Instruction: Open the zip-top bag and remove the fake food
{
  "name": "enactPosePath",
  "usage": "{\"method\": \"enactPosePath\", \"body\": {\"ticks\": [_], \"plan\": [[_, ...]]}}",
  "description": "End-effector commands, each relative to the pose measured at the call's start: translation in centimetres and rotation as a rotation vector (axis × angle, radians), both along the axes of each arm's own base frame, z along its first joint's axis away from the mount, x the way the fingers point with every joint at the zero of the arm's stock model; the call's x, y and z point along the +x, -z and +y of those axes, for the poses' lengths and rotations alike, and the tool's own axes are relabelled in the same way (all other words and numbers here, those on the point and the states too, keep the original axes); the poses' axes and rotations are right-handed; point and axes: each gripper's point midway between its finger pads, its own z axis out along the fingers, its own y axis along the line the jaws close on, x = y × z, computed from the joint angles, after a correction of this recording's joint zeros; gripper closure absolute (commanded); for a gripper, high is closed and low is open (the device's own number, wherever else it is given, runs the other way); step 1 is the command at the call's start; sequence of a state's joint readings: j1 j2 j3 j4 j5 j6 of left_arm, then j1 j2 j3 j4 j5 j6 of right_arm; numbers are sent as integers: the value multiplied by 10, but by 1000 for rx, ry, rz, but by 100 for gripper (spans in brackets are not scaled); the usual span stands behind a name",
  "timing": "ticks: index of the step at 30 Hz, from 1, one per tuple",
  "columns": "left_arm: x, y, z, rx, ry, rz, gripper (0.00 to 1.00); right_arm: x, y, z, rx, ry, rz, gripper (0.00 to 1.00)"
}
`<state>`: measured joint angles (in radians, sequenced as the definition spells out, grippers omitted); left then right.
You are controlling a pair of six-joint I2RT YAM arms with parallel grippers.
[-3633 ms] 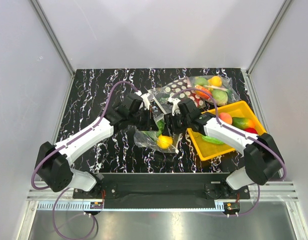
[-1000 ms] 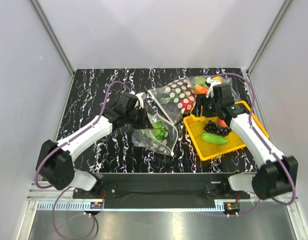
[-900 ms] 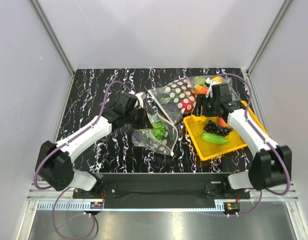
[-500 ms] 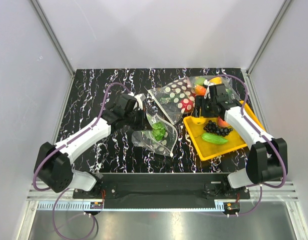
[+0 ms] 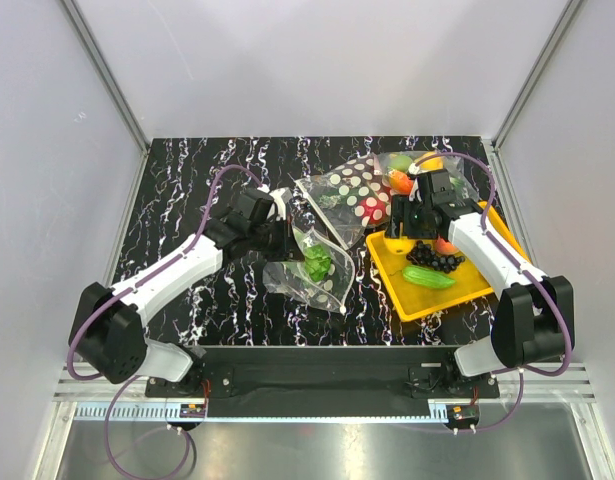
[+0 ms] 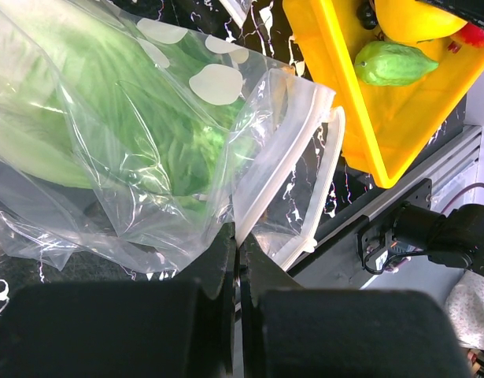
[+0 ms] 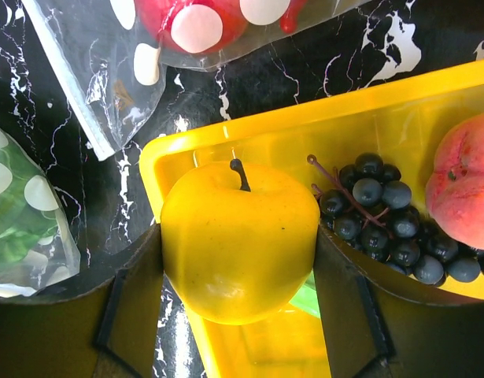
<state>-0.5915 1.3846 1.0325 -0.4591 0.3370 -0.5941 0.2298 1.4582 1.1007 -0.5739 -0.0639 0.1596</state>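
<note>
Yellow plastic fruit (image 7: pixel 240 240), at the mouth of the crinkly clear white-dotted zip-top bag (image 5: pixel 312 275) seconds ago, now sits pinched in our right fingers (image 7: pixel 135 299) over a corner of the yellow plastic tray (image 7: pixel 367 118), while our left fingers (image 6: pixel 214 272) pinch the bag's film on the bench (image 5: pixel 187 180), leafy green lettuce (image 6: pixel 108 102) still inside.

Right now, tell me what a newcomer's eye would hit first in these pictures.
The bright yellow fruit stands out, gripped between the right fingers at a corner of the yellow tray, beside black grapes. Next comes the green lettuce inside the zip-top bag, left of the tray, its clear film pinched by the left fingers.
</note>
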Motion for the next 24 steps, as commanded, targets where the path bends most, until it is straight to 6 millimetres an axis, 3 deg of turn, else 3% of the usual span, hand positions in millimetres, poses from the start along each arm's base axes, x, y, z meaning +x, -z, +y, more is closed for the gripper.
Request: {"method": "enactPosePath", "body": {"ticks": [1, 6, 13, 20, 24], "plan": [[8, -16, -8, -41, 26, -46, 100, -2, -4, -1, 9, 16, -3, 51], [8, -17, -8, -40, 30, -48, 100, -4, -8, 1, 17, 5, -5, 30], [5, -16, -7, -39, 30, -39, 100, -6, -11, -3, -2, 7, -5, 10], [2, -15, -4, -35, 29, -40, 100, -7, -26, -4, -8, -6, -33, 3], [2, -16, -3, -35, 25, -43, 100, -7, -56, 8, 45, -82, -103, 5]]}}
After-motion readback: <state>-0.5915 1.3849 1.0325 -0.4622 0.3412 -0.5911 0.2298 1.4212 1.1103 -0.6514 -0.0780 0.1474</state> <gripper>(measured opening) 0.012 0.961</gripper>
